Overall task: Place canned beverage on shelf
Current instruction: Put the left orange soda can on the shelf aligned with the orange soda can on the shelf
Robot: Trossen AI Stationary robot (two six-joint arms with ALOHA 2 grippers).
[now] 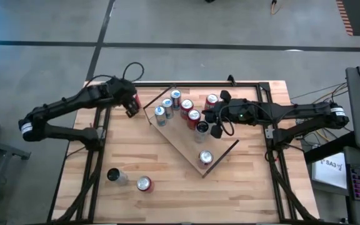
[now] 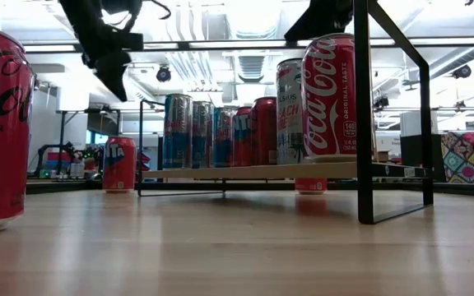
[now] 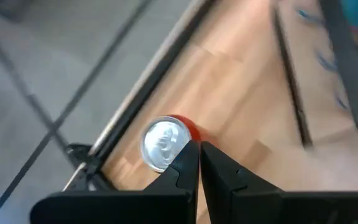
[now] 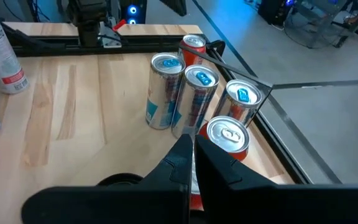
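Note:
The shelf (image 1: 220, 149) is a light-wood board lying slantwise across the table's middle, raised on a black frame (image 2: 262, 171). Several cans stand upright on it, blue-and-silver ones (image 1: 167, 104) and red ones (image 1: 194, 115). A red can (image 3: 163, 143) stands on the table near the far left corner. My left gripper (image 3: 199, 144) hangs shut above it (image 2: 113, 78), well clear of its top. My right gripper (image 4: 193, 142) is shut above the shelf's cans (image 1: 217, 125), touching none.
A white can (image 1: 116, 177) and a red can (image 1: 144, 184) stand on the table near its front left. Another red can (image 1: 212, 99) stands by the far edge beside the right arm. The table's black frame rail (image 1: 192, 82) runs along the far edge.

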